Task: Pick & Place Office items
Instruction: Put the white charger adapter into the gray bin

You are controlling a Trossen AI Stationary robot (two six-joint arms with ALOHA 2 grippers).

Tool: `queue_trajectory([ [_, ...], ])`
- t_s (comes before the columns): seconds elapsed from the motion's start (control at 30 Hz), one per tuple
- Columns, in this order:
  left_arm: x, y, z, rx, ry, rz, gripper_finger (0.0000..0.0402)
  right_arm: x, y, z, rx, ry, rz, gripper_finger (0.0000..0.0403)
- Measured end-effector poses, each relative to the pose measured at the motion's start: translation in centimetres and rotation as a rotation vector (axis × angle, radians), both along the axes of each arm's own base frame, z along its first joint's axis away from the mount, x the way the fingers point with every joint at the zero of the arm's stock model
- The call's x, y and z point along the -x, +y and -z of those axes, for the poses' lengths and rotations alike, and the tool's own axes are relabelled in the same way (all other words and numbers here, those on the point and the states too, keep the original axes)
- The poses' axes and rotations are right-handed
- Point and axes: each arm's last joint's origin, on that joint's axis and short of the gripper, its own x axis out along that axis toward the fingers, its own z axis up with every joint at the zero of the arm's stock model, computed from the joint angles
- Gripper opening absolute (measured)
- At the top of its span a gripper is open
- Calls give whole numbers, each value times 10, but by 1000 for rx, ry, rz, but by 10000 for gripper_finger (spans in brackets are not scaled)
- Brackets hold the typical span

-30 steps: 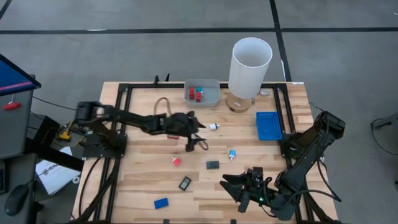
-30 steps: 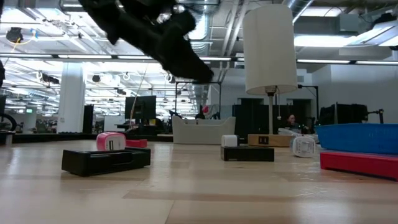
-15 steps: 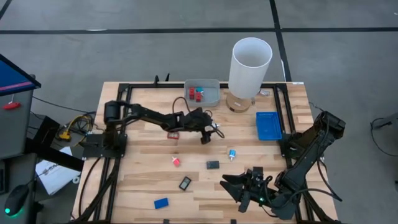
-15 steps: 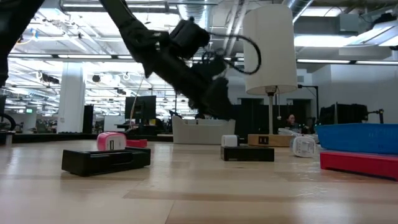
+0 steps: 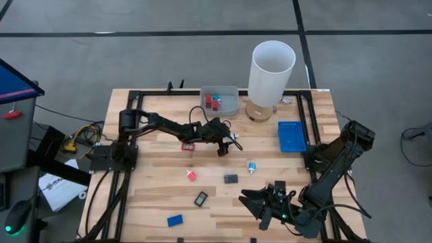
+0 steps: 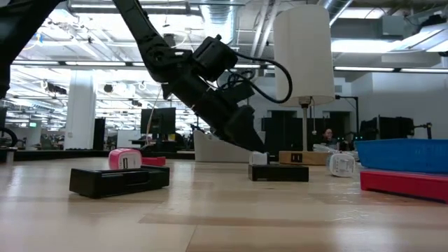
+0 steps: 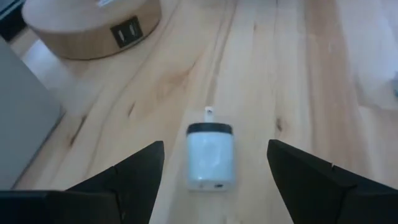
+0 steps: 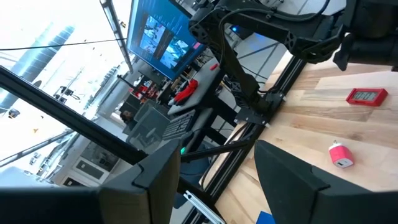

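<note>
My left gripper (image 5: pixel 227 142) (image 7: pixel 216 147) is open and low over the table's middle. Its fingers stand on either side of a small white piece with a black band (image 7: pixel 210 155) (image 5: pixel 232 137), apart from it. That piece lies flat on the wood (image 6: pixel 258 159). Other office items lie loose: a red framed rectangle (image 5: pixel 187 145), a pink piece (image 5: pixel 192 175), a black piece (image 5: pixel 231 179), a white-and-blue piece (image 5: pixel 252 167), a black framed rectangle (image 5: pixel 201 198) and a blue block (image 5: pixel 175 220). My right gripper (image 5: pixel 251 202) (image 8: pixel 214 168) waits open near the near edge.
A grey tray (image 5: pixel 229 106) at the far edge holds red and blue pieces. A tall white lamp (image 5: pixel 272 71) on a round wooden base (image 7: pixel 93 28) stands just right of it. A flat blue tray (image 5: pixel 291 136) lies at the right. Black frame rails border the tabletop.
My left gripper has moved toward the far right, away from the red framed rectangle, and come down until its open fingers flank the white piece. The arm has stretched out further across the table. No item has shifted.
</note>
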Motion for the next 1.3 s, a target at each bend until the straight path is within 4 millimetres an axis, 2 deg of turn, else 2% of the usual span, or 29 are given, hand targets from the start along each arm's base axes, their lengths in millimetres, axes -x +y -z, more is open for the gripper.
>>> queue_trajectory([
  [0.27, 2, 10, 9, 7, 19, -18, 280, 0, 0, -1, -9, -7, 0, 198],
  [0.57, -1, 10, 16, 24, 2, 0, 268, 0, 0, -1, -14, -11, 0, 198],
  [0.83, -7, 12, 24, 60, 19, -3, 215, 0, 0, -1, -18, -13, 1, 198],
  [0.97, -6, 17, 24, 91, 11, -39, 157, 0, 0, -2, -19, -14, 1, 198],
  [1.03, -5, 19, 21, 115, 9, -28, 125, 0, 0, -2, -20, -14, 1, 198],
  [1.13, -3, 20, 9, 125, 2, -15, 124, 0, 0, -1, -14, -11, 0, 198],
  [1.3, 4, 17, -29, 106, -26, 0, 124, 0, 0, -1, -8, -8, 0, 198],
])
